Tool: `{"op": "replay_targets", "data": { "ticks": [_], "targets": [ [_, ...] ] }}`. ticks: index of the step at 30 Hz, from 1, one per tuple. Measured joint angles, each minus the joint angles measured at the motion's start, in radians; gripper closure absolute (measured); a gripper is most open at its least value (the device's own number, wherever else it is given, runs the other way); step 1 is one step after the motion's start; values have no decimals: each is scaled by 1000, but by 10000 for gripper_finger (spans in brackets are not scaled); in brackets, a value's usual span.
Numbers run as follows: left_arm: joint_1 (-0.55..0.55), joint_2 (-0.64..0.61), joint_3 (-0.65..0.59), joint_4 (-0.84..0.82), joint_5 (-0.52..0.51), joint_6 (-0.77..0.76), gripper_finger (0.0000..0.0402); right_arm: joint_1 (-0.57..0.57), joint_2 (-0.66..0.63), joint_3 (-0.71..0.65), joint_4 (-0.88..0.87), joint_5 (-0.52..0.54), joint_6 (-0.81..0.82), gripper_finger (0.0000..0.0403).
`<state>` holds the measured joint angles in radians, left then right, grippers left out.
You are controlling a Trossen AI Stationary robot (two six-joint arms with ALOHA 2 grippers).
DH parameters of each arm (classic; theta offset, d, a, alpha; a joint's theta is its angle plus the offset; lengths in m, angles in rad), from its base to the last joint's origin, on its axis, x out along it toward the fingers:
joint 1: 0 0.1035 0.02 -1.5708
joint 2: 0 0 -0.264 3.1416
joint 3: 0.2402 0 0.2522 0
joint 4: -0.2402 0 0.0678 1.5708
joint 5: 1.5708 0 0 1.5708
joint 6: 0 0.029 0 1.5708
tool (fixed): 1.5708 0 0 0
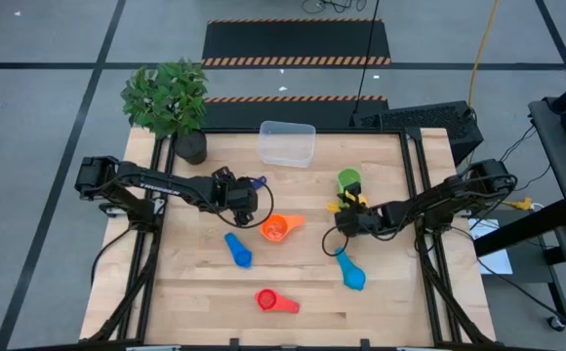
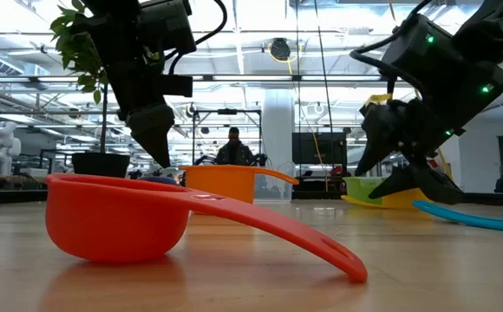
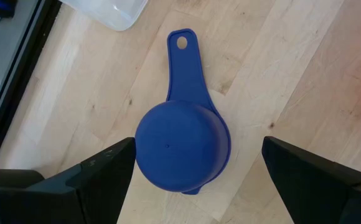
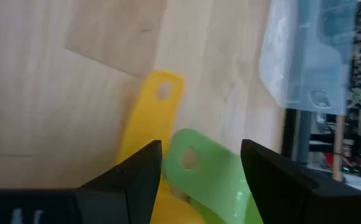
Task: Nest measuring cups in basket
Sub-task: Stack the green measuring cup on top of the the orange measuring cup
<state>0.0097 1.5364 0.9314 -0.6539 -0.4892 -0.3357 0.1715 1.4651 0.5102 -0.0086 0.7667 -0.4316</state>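
My wooden table [image 1: 293, 283] is the biggest thing here. At twelve o'clock on it sits the clear plastic basket [image 1: 287, 142], a box shape with round corners, and it looks empty. Beside it, at eleven o'clock, is a dark pot with a green plant [image 1: 173, 107].

My left gripper [image 1: 247, 193] hangs over an upside-down dark blue plastic cup [image 3: 182, 147] just left of the table's middle. My fingers there are spread wide, one on each side of the cup, not touching it.

My right gripper [image 1: 343, 220] is at three o'clock from the middle, over the handles of a green plastic cup [image 4: 211, 177] and a yellow plastic cup [image 4: 148, 121]. Those fingers are half apart and hold nothing that I can see.

Around the near side lie an orange cup [image 1: 276, 228], a mid-blue cup [image 1: 238, 250], a light blue cup [image 1: 351, 271] and a red cup [image 1: 271, 301].

I think things could go wrong here. The blue cup is round and smooth, so it may slip out when I squeeze. The green and yellow handles overlap, so I might grab both.
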Motion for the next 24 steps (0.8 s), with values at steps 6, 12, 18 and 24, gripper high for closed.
{"op": "replay_targets", "data": {
  "ticks": [6,12,18,24],
  "targets": [
    [0,0,0,0,1,-1,48,0,0,0,-20,49,-7,191],
    [0,0,0,0,1,-1,48,0,0,0,-19,49,-22,198],
    [0,0,0,0,1,-1,48,0,0,0,-19,49,-26,241],
    [0,0,0,0,1,-1,48,0,0,0,-19,49,-26,290]
  ]
}}
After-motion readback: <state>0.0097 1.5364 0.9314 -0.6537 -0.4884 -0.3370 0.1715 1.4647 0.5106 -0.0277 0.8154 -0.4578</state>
